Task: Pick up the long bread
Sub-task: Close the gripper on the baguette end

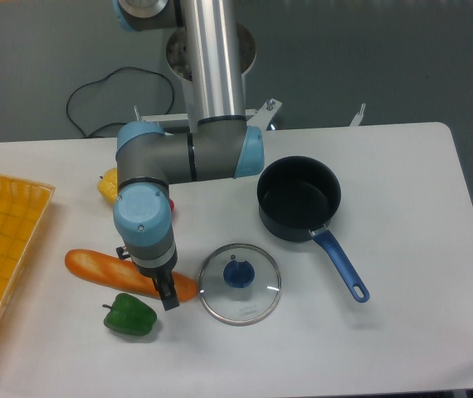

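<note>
The long bread (95,267) is an orange-brown baguette-shaped loaf lying on the white table at the left, slanting down to the right. My gripper (166,290) points down over the loaf's right part, its dark fingers (170,298) above the bread. The wrist hides the middle of the loaf and the fingertips, but the gripper is open, not shut on the loaf.
A green pepper (130,315) lies just below the bread. A glass lid with a blue knob (239,283) lies to the right. A dark pot with a blue handle (299,199) stands further right. A yellow pepper (108,184) peeks out behind the arm. An orange tray (4,249) is at the left edge.
</note>
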You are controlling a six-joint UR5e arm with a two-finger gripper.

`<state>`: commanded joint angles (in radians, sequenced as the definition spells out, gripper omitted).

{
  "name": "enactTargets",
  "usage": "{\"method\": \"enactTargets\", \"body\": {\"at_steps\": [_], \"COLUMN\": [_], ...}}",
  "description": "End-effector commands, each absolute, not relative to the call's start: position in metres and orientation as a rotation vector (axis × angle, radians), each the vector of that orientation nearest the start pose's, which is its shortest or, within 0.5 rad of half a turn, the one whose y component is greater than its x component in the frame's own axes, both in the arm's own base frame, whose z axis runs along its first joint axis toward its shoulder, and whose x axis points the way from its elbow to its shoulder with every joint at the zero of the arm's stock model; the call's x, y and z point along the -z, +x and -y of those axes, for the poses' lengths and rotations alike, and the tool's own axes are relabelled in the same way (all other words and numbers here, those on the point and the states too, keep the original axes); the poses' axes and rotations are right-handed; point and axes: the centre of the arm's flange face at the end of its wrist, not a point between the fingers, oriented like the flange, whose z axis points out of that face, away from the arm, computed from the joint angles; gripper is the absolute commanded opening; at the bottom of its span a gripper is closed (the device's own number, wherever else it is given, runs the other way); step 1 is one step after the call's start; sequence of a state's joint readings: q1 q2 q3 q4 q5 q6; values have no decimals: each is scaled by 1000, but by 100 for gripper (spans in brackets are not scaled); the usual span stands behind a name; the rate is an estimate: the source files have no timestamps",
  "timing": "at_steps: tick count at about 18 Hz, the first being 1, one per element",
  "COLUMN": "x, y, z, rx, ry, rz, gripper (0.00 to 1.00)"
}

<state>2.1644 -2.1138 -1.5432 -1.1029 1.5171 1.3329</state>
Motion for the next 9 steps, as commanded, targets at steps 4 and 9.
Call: {"method": "enactTargets", "body": {"at_steps": [4,9], "x": [-223,-206], "y": [-252,-257], "z": [-622,-625], "rx": [118,118], "ry": [-2905,-2863], "rz": [-1149,-1253], "gripper": [97,97]}}
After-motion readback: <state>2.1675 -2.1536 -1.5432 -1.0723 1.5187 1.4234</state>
